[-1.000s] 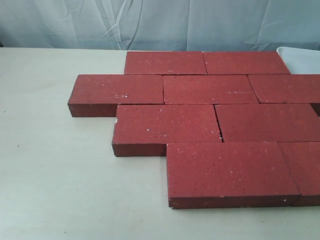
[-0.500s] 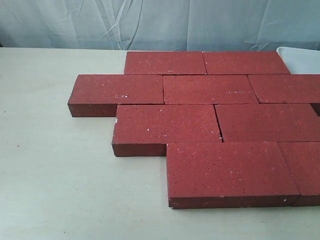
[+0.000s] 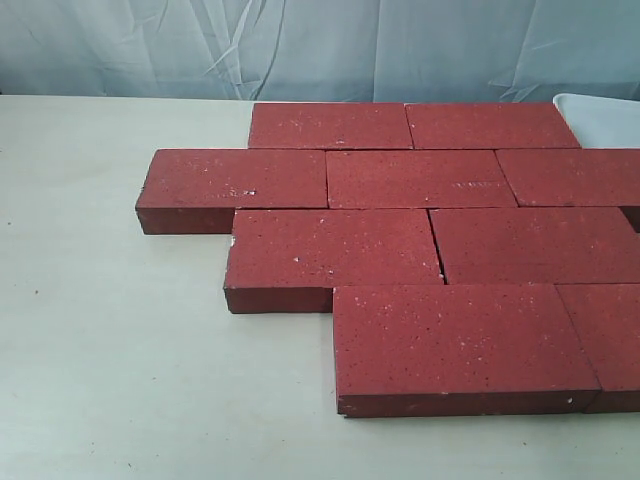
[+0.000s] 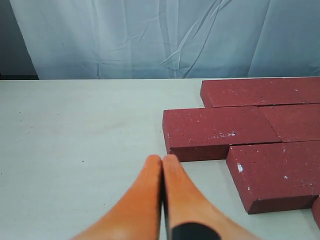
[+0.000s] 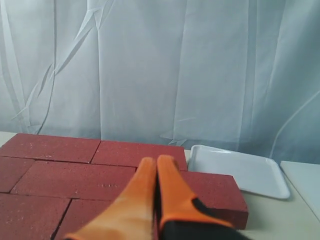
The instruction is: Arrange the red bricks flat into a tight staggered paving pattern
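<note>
Left pincer (image 4: 162,161) pressed together, empty, touching nothing, clear of the nearest brick end. Right pincer (image 5: 156,162) likewise closed and empty. Red bricks (image 3: 420,180) lie flat, staggered and tight, toward the tabletop's (image 3: 100,350) far edge. Likely heavy, rigid, grainy, chip-prone: grip across the short width or push the side faces.

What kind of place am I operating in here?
Most likely an indoor test bench or lab, not a real paving site. The red bricks lie on a pale table, a creased light-blue cloth hangs behind as a backdrop, and a white tray sits beside them.
</note>
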### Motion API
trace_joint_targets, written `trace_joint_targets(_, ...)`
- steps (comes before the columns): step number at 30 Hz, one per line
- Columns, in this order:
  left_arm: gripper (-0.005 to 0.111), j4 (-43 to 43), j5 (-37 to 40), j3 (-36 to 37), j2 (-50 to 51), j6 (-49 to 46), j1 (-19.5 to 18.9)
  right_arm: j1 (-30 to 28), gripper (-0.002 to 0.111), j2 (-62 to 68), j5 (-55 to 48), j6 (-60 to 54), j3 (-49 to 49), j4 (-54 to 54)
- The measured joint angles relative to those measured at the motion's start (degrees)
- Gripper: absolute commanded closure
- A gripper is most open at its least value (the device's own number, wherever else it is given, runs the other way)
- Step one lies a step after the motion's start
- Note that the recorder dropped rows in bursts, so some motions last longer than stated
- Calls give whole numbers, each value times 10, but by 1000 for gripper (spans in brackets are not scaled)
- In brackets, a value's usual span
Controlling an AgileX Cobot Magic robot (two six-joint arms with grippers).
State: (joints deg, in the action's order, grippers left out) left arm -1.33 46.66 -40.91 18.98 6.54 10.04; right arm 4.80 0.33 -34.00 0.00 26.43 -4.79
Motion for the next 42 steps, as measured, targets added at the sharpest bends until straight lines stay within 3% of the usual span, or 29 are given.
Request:
trace_joint_targets(19,107,0,0,0,0,0,0,0,109,0,93,0,-201,43)
trace_joint_targets(42,107,0,0,0,0,0,0,0,109,0,123,0,-261,54)
